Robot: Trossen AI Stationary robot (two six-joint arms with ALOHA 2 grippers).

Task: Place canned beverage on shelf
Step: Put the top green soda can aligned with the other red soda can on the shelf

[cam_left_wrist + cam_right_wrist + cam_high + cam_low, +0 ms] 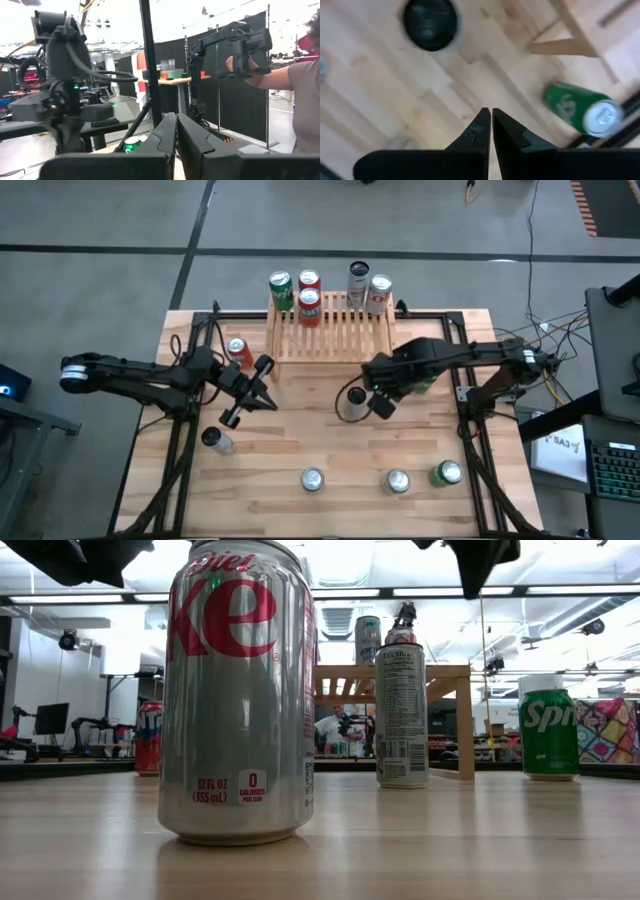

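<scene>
While both arms hung over the butcher-block table (300, 445), neither held a can. The left gripper (238, 412) sat over the left-centre of the table with its fingers (165, 135) pressed together, empty, its tip high above a silver can (217, 441) near the left edge. The right gripper (382, 402) hovered in front of the shelf (330, 330), its fingers (480, 131) likewise pinched to a narrow slit on nothing; a dark-topped can (352, 402) stood just beside it, to its left. The shelf, a low slatted light-wood rack, stood at the far middle of the table. One red can (310, 307) stood on its slats near the far left corner. Behind the shelf's far edge stood four more: a green can (281, 289), a second red can (309, 282), a tall dark can (358, 282) and a silver-grey can (380, 294); whether these rested on the shelf or just behind it could not be told. A red-orange can (238, 352) stood on the table just left of the shelf. Along the near edge stood two silver-topped cans (313, 479) (398, 481) and a green Sprite can (446, 473). From table height, a Diet Coke can (240, 690) filled the foreground, and a tall slim can (402, 715) stood before the shelf leg. A person's forearm (270, 77) showed beyond the table.
</scene>
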